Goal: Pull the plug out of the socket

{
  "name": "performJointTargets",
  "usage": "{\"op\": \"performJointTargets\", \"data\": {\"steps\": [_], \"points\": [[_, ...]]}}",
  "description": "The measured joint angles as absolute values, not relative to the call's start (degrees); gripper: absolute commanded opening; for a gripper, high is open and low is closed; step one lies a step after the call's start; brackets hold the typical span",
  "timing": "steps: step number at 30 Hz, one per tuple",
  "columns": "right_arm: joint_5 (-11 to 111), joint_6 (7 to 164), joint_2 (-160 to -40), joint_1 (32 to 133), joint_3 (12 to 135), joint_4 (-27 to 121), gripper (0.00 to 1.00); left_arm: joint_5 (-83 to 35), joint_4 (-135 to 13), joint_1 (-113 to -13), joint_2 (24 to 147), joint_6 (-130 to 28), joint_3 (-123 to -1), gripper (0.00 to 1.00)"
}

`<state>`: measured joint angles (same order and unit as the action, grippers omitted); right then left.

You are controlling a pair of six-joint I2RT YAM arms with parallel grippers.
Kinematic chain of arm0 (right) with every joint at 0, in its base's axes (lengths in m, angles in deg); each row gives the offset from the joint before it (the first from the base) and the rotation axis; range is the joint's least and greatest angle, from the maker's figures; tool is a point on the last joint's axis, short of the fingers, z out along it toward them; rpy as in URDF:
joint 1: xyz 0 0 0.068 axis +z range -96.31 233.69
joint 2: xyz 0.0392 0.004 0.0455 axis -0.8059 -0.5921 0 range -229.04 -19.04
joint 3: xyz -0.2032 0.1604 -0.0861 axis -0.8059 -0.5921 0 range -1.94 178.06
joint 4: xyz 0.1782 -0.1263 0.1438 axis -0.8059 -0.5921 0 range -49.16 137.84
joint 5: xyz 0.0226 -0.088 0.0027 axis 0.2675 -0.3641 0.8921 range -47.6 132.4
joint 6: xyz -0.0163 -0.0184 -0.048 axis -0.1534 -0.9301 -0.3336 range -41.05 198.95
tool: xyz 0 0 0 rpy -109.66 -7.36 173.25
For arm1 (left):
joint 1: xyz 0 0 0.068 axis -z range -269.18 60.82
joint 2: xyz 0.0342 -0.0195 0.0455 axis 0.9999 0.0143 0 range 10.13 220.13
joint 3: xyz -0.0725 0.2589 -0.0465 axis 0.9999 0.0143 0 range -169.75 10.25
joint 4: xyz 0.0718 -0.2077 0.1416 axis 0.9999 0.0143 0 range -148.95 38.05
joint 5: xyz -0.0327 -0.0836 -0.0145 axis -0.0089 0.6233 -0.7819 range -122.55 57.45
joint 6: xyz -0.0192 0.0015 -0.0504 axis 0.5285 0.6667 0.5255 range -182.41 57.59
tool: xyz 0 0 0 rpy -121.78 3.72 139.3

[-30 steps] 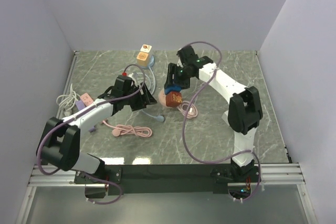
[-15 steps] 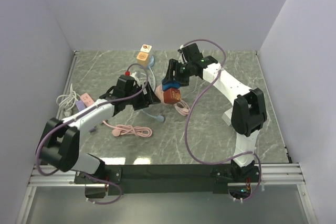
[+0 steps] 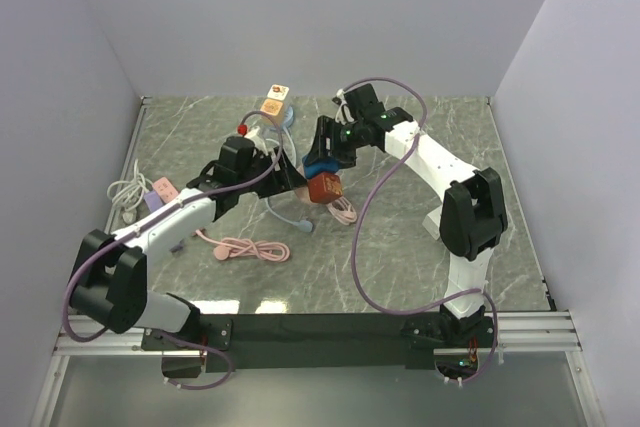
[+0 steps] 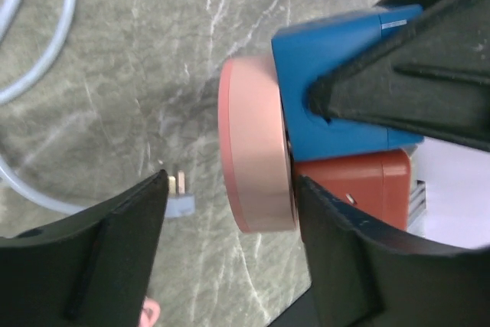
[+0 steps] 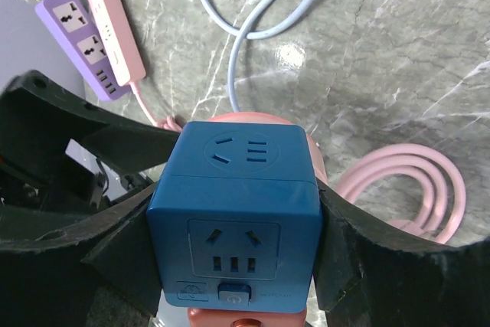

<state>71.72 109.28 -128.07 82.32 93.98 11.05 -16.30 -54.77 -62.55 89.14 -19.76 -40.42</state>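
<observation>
The right gripper (image 5: pixel 241 246) was clamped on the blue cube socket (image 5: pixel 237 181), one finger on each side face, near the centre of the top view. It appeared to hold the socket off the surface (image 3: pixel 420 247). The pink round plug (image 4: pixel 256 155) sat flush against one face of that cube, mid-frame in the left wrist view, with a red cube (image 4: pixel 356 189) just below the blue one.

The left gripper (image 4: pixel 230 189) stood open and straddled the plug's disc. One finger (image 4: pixel 99 258) was apart from it at lower left. The other was close against its rim, though contact could not be made out.

To do this step well, the left gripper would probably need to close squarely on the disc's rim, not on the red cube. It should then draw straight away from the cube's face along the pins, without twisting, while the right gripper held firm. The pink cable (image 5: pixel 406 181), coiled at the right of the right wrist view, looked slack enough not to resist.
</observation>
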Motion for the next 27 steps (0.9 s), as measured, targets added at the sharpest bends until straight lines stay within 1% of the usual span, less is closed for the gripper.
{"op": "performJointTargets", "data": {"steps": [4,5,6,7,9,10,13,20,23,27], "points": [[72.7,109.0,-128.1,82.2,93.6,10.9,0.00,-16.8,-54.3,-62.4,90.7,-21.6,-42.1,0.64],[72.7,108.9,-128.1,82.2,93.6,10.9,0.00,-16.8,-54.2,-62.3,90.9,-21.8,-42.4,0.57],[72.6,108.7,-128.1,82.2,93.6,10.9,0.00,-16.8,-54.2,-62.1,91.1,-21.9,-42.6,0.53],[72.6,108.5,-128.1,82.3,93.6,10.9,0.00,-16.6,-54.2,-61.9,91.4,-22.1,-43.0,0.43],[72.0,108.1,-128.2,82.4,93.6,10.8,0.00,-16.8,-53.9,-61.0,92.0,-22.3,-44.0,0.33],[71.9,108.0,-128.2,82.4,93.6,10.5,0.00,-17.1,-53.7,-60.8,92.2,-22.3,-44.1,0.21],[71.6,107.6,-128.2,82.4,93.2,10.2,0.00,-17.9,-53.5,-60.7,93.1,-21.7,-44.4,0.01],[72.7,107.6,-128.1,81.6,91.3,10.8,0.00,-19.6,-52.7,-59.9,93.6,-20.9,-44.4,0.00],[74.0,108.6,-127.3,80.7,88.5,12.9,0.00,-20.5,-52.9,-59.4,94.2,-20.6,-44.4,0.00],[72.6,110.3,-123.8,79.7,82.2,16.7,0.00,-19.4,-54.5,-58.6,96.3,-19.5,-44.4,0.00]]}}
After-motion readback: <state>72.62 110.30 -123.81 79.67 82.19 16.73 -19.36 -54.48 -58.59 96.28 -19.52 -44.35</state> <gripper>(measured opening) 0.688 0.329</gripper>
